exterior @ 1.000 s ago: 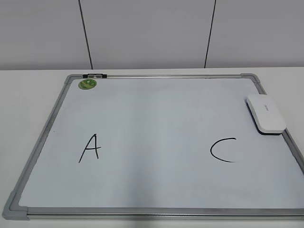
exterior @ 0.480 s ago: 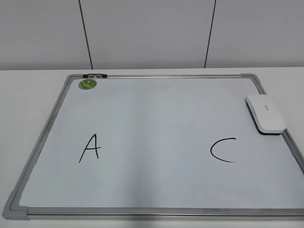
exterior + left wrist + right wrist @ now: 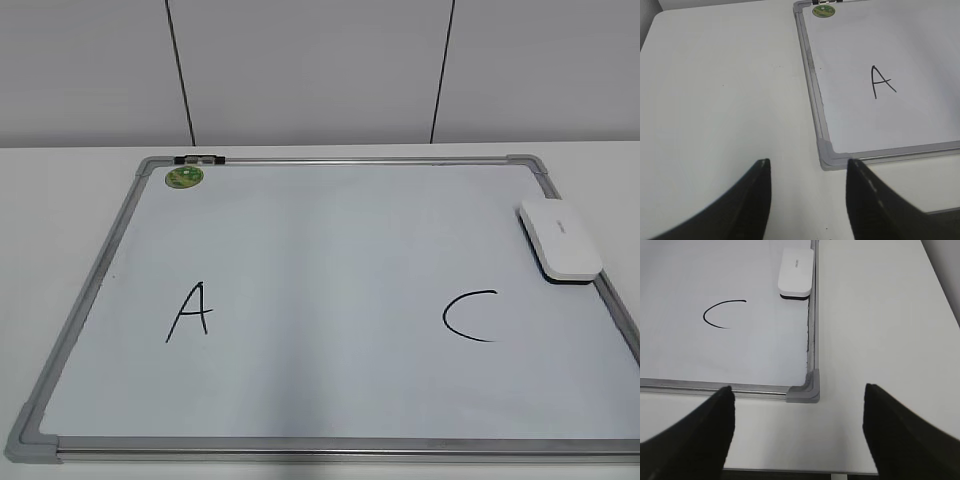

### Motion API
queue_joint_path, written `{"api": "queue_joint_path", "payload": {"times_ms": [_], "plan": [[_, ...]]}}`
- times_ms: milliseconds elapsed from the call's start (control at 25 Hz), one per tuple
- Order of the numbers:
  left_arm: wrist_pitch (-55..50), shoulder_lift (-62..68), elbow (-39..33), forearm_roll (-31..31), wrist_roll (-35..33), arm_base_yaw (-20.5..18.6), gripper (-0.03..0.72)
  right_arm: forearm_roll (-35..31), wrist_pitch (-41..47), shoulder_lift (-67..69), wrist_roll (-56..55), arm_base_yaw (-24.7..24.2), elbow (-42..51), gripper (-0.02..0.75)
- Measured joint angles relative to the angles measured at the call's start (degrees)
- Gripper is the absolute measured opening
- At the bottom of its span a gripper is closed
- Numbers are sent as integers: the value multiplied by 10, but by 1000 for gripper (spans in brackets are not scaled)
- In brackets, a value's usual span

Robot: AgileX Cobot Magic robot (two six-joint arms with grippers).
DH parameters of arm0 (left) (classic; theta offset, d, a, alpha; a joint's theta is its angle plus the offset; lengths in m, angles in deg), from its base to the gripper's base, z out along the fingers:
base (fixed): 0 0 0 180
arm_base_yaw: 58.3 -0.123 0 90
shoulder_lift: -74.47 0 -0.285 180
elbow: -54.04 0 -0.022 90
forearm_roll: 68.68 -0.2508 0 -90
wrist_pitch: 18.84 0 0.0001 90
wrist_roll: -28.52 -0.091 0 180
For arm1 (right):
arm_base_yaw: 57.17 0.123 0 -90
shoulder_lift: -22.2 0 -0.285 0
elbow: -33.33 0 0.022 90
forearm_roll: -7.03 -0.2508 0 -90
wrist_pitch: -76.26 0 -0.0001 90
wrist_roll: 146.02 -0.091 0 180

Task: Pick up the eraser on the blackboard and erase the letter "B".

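**A:** Two letters are all you have on the blackboard in the exterior view: a black "A" at the lower left and a black "C" at the lower right. The stretch of board between them is plain white, and no letter "B" shows in any view.

**B:** And where do you see the eraser?

**A:** You'll find the eraser at the right edge of the exterior frame, lying flat on the board, just beside the grey frame rail and above the "C". Its dark underside shows as a thin band along the lower edge. In the right wrist view it sits at the top centre, against the same rail.

**B:** What about your grippers?

**A:** Neither appears in the exterior view. In the left wrist view your left gripper fills the bottom of the frame, its jaws parted with nothing between them, over the bare table just outside the board's near corner. Your right gripper stands spread wide at the bottom of its own view, empty, over the table near the other corner, well apart from the eraser.

**B:** Anything else on the board?

**A:** A round green sticker at the upper left, just beside a small dark clip on the top rail.
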Motion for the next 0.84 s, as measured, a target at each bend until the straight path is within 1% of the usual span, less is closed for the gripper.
{"api": "queue_joint_path", "payload": {"times_ms": [840], "plan": [[0, 0, 0, 0, 0, 0, 374, 0, 0, 0, 0, 0, 0, 591]]}}
